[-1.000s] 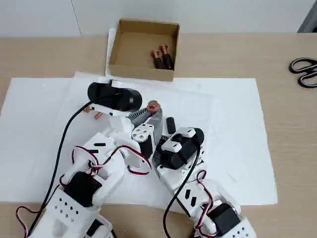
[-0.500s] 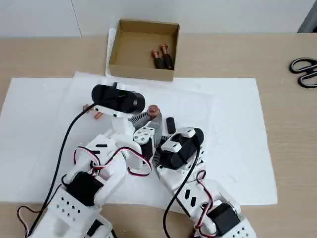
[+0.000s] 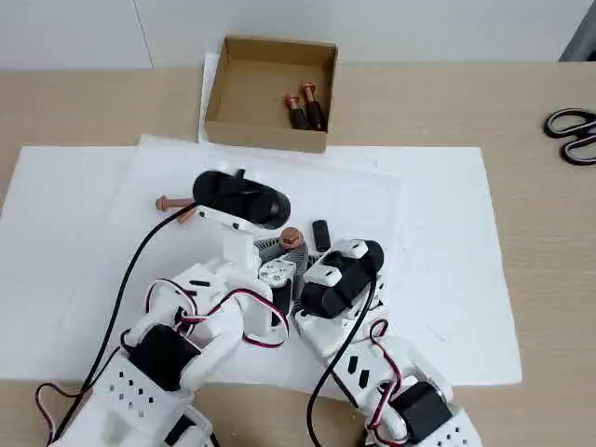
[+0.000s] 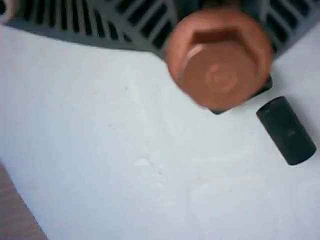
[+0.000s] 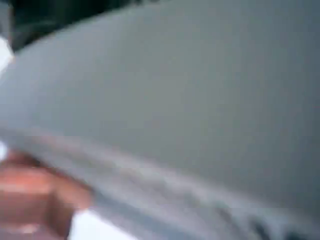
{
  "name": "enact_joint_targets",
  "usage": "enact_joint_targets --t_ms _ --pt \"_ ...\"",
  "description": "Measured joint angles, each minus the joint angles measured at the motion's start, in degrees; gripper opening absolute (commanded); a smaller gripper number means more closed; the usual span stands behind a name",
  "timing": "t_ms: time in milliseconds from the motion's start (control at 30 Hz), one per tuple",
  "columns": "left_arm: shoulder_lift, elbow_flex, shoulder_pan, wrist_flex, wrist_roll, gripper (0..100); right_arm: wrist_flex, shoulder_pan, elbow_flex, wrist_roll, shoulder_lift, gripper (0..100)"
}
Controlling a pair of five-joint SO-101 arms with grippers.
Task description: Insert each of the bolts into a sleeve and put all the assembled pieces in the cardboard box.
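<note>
Biggest worry for me: the left gripper (image 3: pixel 284 246) has its ribbed fingers clamped on a copper bolt (image 4: pixel 220 65), head pointing up. The black sleeve (image 3: pixel 321 235) lies flat on its side just beside it, nothing holding it. The bolt is going into another black sleeve, held by the right gripper under the bolt head. The right arm (image 3: pixel 340 272) is tucked in right next to all this, so a bump looks possible too.

Surface is a wooden table (image 3: pixel 484 102) against a pale wall (image 3: pixel 419 28), with a big white paper sheet (image 3: pixel 74 242) on it. The cardboard box (image 3: pixel 265 137) sits at the sheet's far edge with two assembled pieces (image 3: pixel 304 105) inside. Scissors (image 3: pixel 571 135) are at the table's right edge, and loose bolts (image 3: pixel 174 205) lie left of the arms.
</note>
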Motion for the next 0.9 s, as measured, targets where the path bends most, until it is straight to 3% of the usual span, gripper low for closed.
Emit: enact_joint_targets --t_ms 333,500,600,900 --pt "-0.6 4.9 0.7 -0.4 -5.4 1 0.1 -0.1 0.2 -0.2 0.1 0.4" --pt "-0.7 4.6 0.6 0.0 -6.4 17 0.1 -0.1 0.2 -0.2 0.2 0.4" --pt "-0.5 2.9 0.6 4.3 -6.9 23 0.1 0.0 0.2 0.0 0.2 0.4" --pt "-0.1 -8.4 -1.7 15.8 -6.6 23 0.3 0.1 0.1 0.0 0.1 0.4"
